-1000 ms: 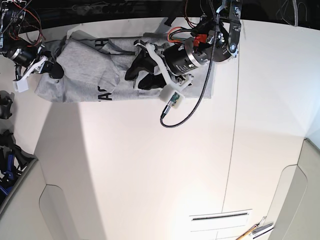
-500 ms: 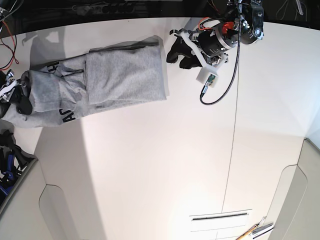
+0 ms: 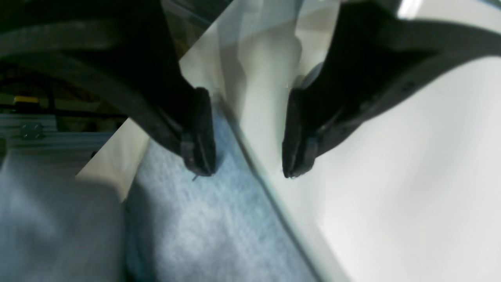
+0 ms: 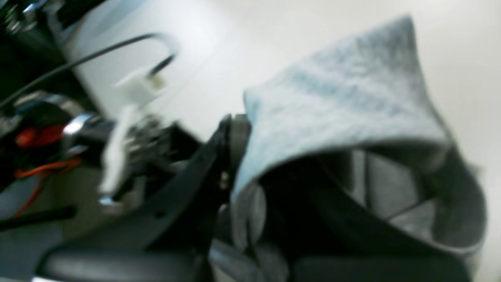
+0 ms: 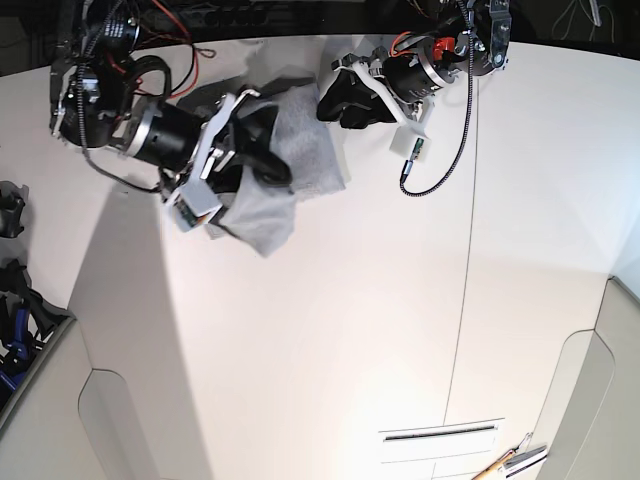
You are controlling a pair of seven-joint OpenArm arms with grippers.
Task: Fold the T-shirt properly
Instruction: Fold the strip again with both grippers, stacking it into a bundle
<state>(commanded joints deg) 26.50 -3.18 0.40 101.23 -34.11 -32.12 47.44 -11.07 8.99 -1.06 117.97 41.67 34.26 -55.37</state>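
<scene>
The light heather-grey T-shirt (image 5: 305, 150) lies bunched at the back of the white table (image 5: 330, 330). One part hangs in a lifted flap (image 5: 262, 222). My right gripper (image 5: 265, 150) is shut on the shirt and holds a fold above the rest. In the right wrist view the fabric (image 4: 340, 98) drapes over the gripper (image 4: 266, 164), and the picture is blurred. My left gripper (image 5: 335, 100) is open at the shirt's right edge. In the left wrist view its fingertips (image 3: 246, 172) straddle the shirt's edge (image 3: 203, 227), with one pad (image 3: 199, 133) over fabric and the other over bare table. No lettering shows.
A black cable with a white plug (image 5: 412, 150) hangs from the left arm. Dark gear (image 5: 12, 300) sits at the table's left edge. A slot (image 5: 440, 432) and a pen-like tool (image 5: 510, 460) are at the front right. A seam (image 5: 462, 300) runs down the table.
My right arm has swept from the far left edge toward the middle, carrying the shirt's left part up and over the rest. My left gripper has stayed open at the shirt's right edge.
</scene>
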